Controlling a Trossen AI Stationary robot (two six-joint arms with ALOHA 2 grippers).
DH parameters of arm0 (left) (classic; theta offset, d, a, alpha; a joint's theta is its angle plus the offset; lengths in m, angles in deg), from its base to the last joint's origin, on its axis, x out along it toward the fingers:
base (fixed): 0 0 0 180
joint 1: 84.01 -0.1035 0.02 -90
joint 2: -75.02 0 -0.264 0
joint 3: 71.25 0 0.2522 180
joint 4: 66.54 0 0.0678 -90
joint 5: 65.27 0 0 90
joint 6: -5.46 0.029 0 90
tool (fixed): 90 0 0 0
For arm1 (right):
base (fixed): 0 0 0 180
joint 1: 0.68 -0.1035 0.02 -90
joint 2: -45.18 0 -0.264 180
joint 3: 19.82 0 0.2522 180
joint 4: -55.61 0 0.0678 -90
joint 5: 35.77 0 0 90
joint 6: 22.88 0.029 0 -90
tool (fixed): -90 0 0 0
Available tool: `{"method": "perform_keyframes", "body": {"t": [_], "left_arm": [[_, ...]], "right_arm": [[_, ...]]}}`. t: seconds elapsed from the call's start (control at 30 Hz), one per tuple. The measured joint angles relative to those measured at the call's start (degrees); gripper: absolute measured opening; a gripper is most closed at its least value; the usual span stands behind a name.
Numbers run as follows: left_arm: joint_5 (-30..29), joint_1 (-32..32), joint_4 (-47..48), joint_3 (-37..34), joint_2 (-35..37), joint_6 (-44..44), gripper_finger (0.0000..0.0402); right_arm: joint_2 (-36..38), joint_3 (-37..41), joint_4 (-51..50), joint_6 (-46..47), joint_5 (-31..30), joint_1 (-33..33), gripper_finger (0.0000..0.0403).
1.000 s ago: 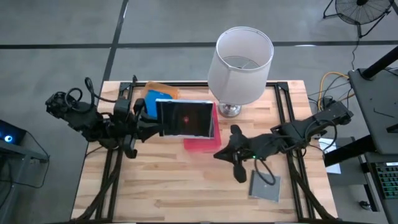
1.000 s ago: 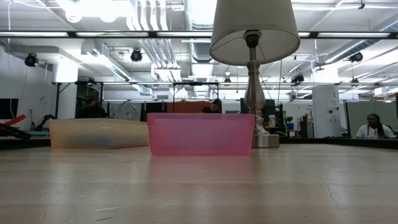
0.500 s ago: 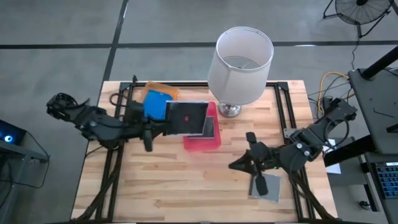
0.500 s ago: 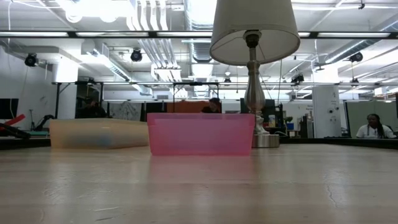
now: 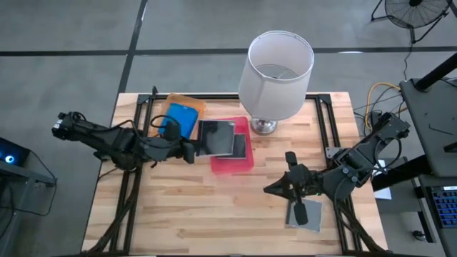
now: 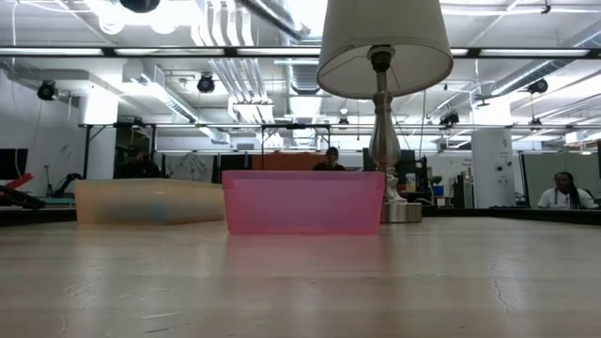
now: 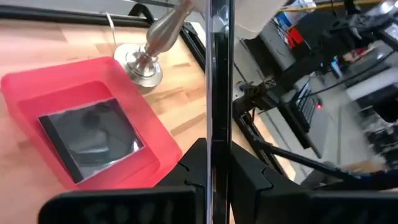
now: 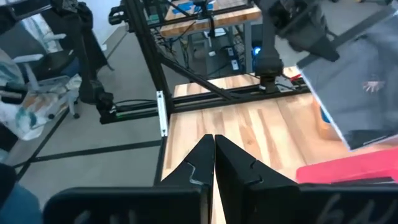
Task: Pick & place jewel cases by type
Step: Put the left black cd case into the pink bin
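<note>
Grey jewel case [image 5: 216,137] is clamped in the left claw [image 5: 190,151] above the pink tray [image 5: 243,160]; right claw [image 8: 214,163] pressed together.

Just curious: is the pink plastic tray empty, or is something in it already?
Not empty. The left wrist view shows one dark grey square jewel case lying flat inside the pink plastic tray.

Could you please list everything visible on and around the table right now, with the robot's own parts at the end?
Grey jewel cases: three; one held edge-on over the pink tray, one inside that tray, one on the table's near right.
Blue jewel case: one seen, in the orange tray.
Orange tray: one, far left.
Pink tray: one, centre.
Lamp: one, white shade, far centre.
Left hand: shut on the held case.
Right hand: shut, above the near-right case.
</note>
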Motion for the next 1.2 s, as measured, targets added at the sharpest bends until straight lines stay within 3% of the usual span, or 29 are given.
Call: {"method": "perform_keyframes", "body": {"t": [0.2, 0.37, 0.83, 1.2], "left_arm": [[6.9, -6.7, -13.0, -11.8, 4.8, -1.7, 0.0013], [17.1, -13.5, -20.7, -17.8, 6.3, -2.2, 0.0013], [31.7, -27.1, -22.1, -18.6, 4.3, 0.1, 0.0013], [34.6, -32.1, -22.1, -18.6, -2.2, -7.9, 0.0013]], "right_arm": [[0.0, 0.0, -1.0, 0.0, -0.9, 0.0, 0.0008], [0.0, 0.0, -1.0, 0.0, -1.0, 0.0, 0.0008], [0.0, 0.0, -1.1, 0.2, -3.5, 0.1, 0.0008], [0.0, 0.1, -1.3, -1.1, -6.6, 0.1, 0.0008]]}}
